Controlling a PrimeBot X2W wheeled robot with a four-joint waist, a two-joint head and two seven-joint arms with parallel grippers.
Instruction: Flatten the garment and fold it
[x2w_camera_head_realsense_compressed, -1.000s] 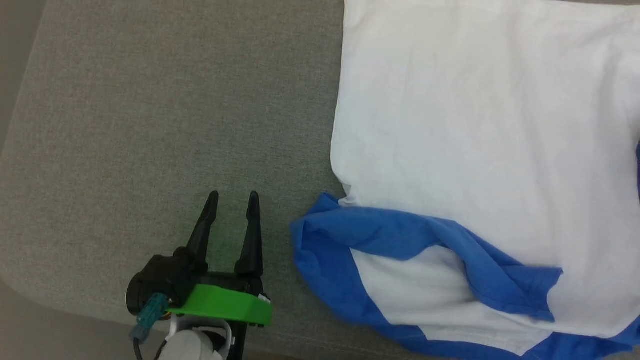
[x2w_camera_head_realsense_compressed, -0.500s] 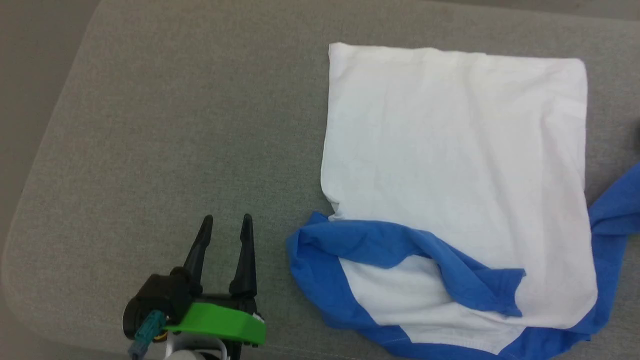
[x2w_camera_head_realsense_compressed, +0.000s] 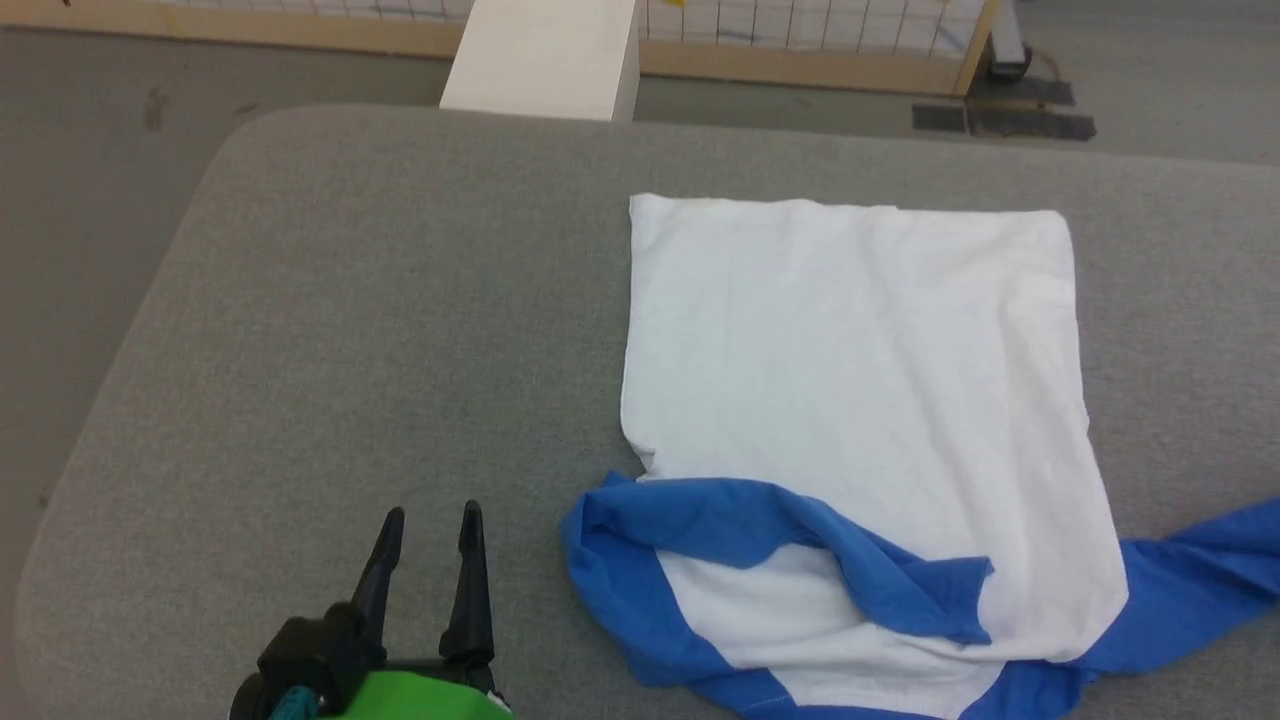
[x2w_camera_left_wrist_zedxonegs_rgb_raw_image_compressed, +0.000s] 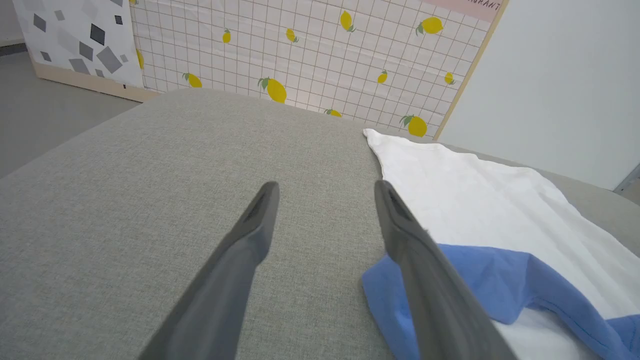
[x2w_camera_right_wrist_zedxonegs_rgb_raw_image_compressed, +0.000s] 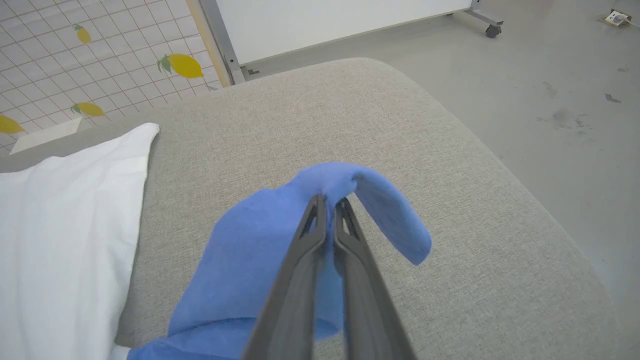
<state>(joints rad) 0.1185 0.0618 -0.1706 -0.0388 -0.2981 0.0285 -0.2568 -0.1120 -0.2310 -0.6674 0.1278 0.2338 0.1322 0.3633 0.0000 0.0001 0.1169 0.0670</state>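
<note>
A grey fabric-covered surface (x2w_camera_head_realsense_compressed: 350, 300) with rounded corners stands on a grey floor (x2w_camera_right_wrist_zedxonegs_rgb_raw_image_compressed: 560, 75). Past its far edge is a white block (x2w_camera_head_realsense_compressed: 545, 55). Behind runs a wood-framed panel (x2w_camera_left_wrist_zedxonegs_rgb_raw_image_compressed: 310, 55) printed with a grid and lemons, beside a second panel (x2w_camera_left_wrist_zedxonegs_rgb_raw_image_compressed: 75, 40) of grey shapes. A white board (x2w_camera_right_wrist_zedxonegs_rgb_raw_image_compressed: 325, 20) stands on a caster (x2w_camera_right_wrist_zedxonegs_rgb_raw_image_compressed: 492, 31); dark flat pieces (x2w_camera_head_realsense_compressed: 1000, 120), perhaps mats, lie on the floor.

On grey padding (x2w_camera_head_realsense_compressed: 350, 300) lies the garment (x2w_camera_head_realsense_compressed: 850, 380); left gripper (x2w_camera_head_realsense_compressed: 432, 510), spread, seemingly hovers nearby.
</note>
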